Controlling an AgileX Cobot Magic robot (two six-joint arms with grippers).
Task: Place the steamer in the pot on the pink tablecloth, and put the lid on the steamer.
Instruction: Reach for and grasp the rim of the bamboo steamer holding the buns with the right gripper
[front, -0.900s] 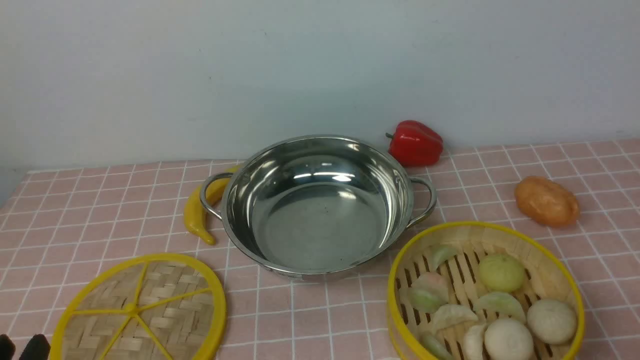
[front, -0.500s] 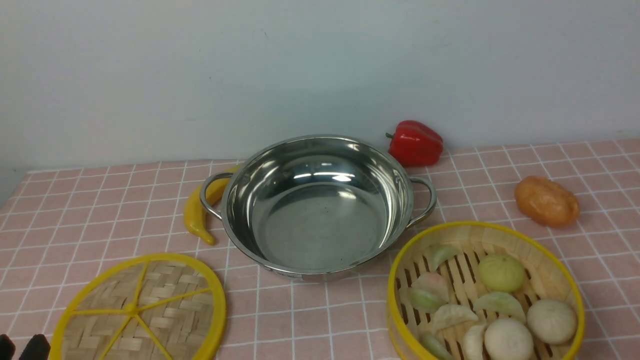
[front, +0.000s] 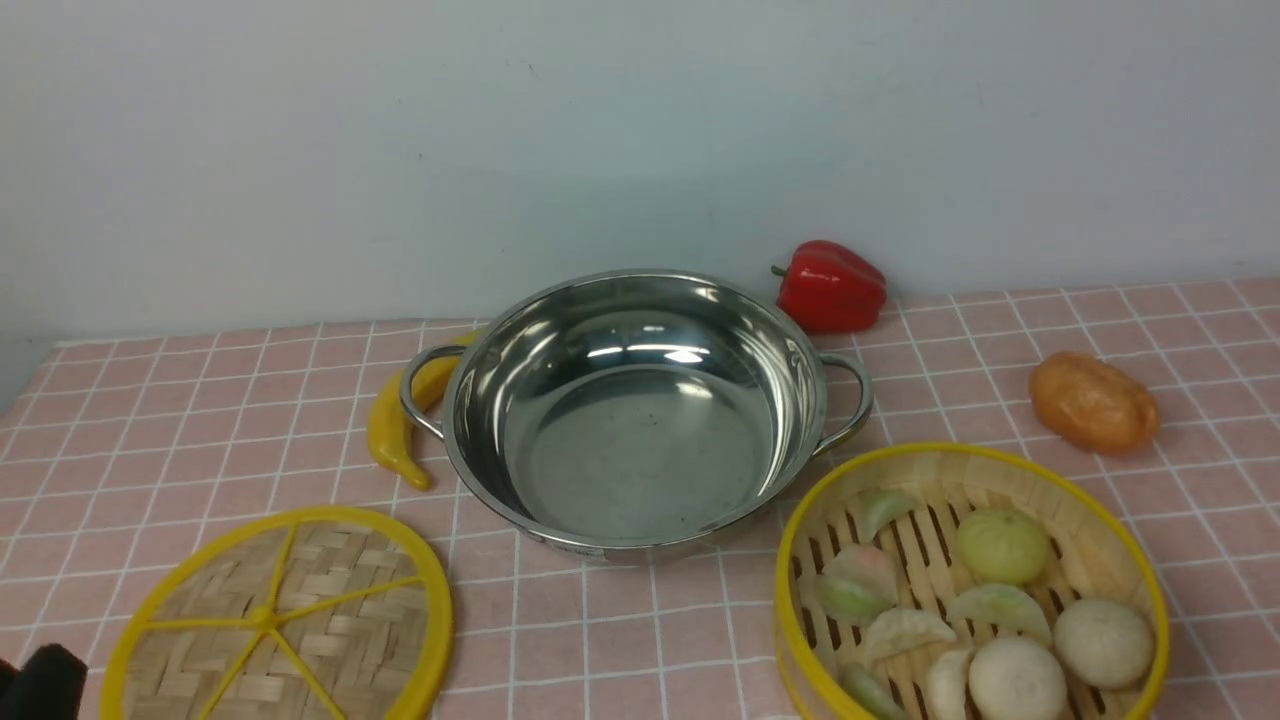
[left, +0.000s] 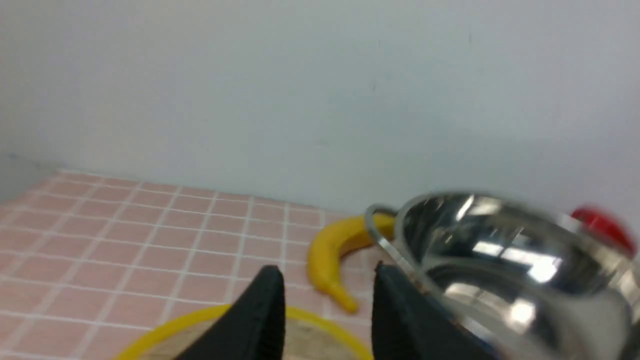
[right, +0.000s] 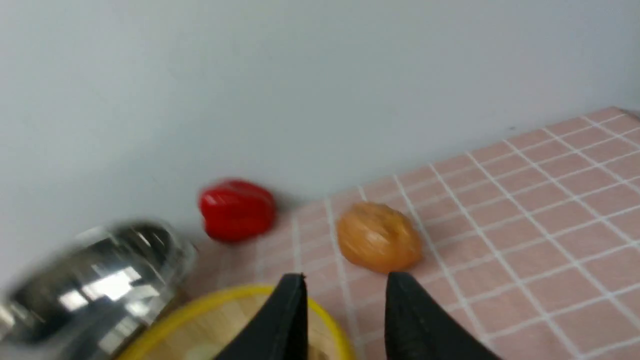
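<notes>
Pot (front: 640, 330) stands upright on the pink tablecloth (front: 200, 420), handles out to either side. Steamer (front: 960, 452) sits on the cloth to the near right of the pot, its rim just beside the pot's right handle. It is not in the pot, and it carries dumplings (front: 905, 630) and round buns (front: 1103, 642) on its slatted floor. Lid (front: 280, 620) lies flat on the cloth to the near left of the pot, apart from it, spokes up. Banana (front: 395, 425) lies against the pot's left handle. Red pepper (front: 830, 285) is behind the pot's right side, by the wall (front: 400, 150). Orange lump (front: 1093, 402) is right of the pot, well apart. Left gripper (left: 327, 280) is near left of the pot, over the lid's yellow rim, fingers apart with nothing between them; it is not touching the lid. In the front view it shows only as a dark shape at the frame's corner. Right gripper (right: 345, 300) is near right of the pot, short of the steamer, fingers likewise spread and holding nothing. Both wrist views are blurred.
</notes>
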